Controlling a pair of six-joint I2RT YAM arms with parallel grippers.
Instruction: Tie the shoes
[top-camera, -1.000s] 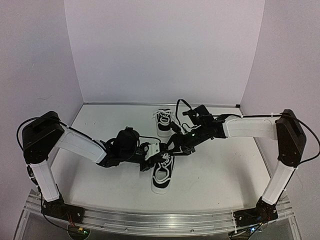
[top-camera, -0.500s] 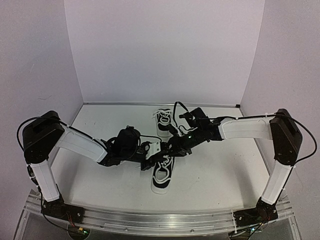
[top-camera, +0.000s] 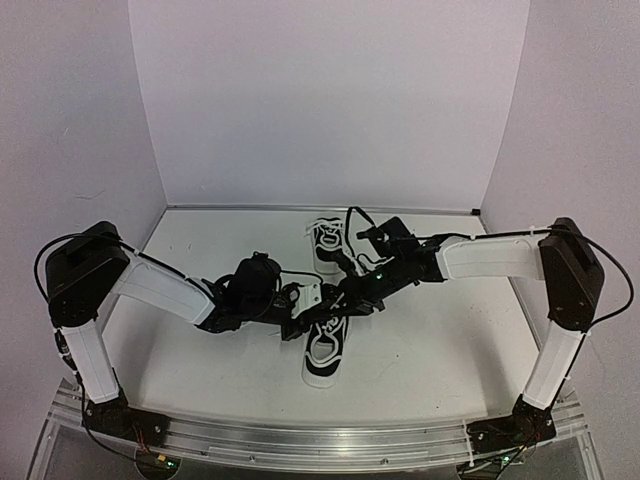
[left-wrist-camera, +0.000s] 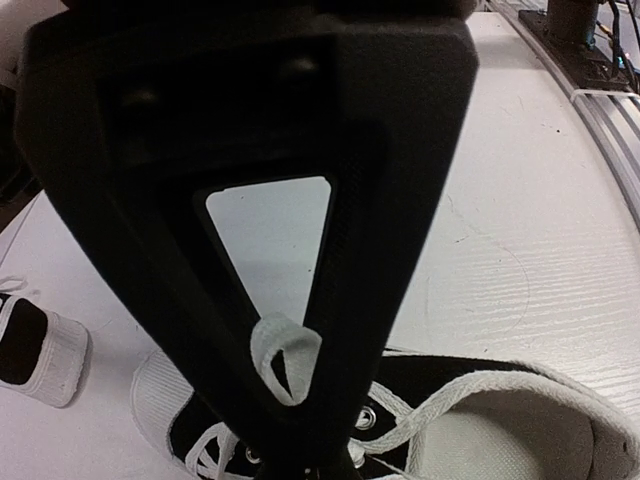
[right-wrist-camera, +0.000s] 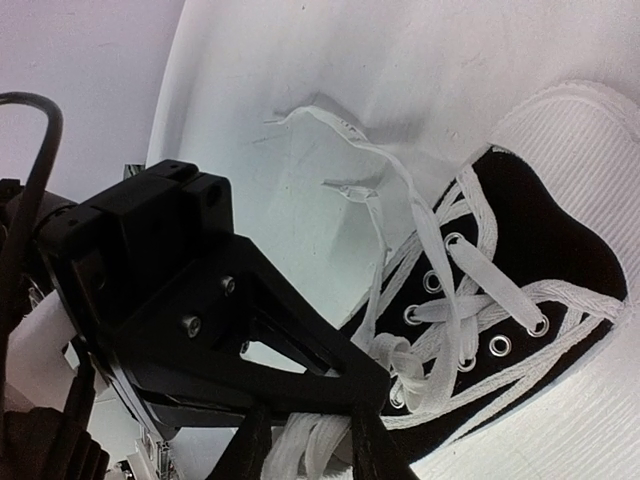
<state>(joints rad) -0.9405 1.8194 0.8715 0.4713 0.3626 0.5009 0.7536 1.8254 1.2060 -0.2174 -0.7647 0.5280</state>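
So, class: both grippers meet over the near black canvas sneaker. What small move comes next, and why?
Probably close the right gripper fully on the white lace strands lying between its fingers. The left gripper is shut on a white lace loop above the black sneaker, so the other side needs a firm hold before pulling.

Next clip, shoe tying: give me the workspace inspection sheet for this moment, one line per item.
Surface: white table, faint scuffs.
Job's things: near shoe under both grippers, not yet tied, lace ends trailing on the table; far shoe apart, towards the back wall.
Clutter: nothing seen.
Grippers: left gripper jaws shut on a lace loop; right gripper jaws either side of lace strands, clamping unclear.
Cables: black cable arches above the right wrist.
Surroundings: pale walls on three sides; metal rail at the near edge.
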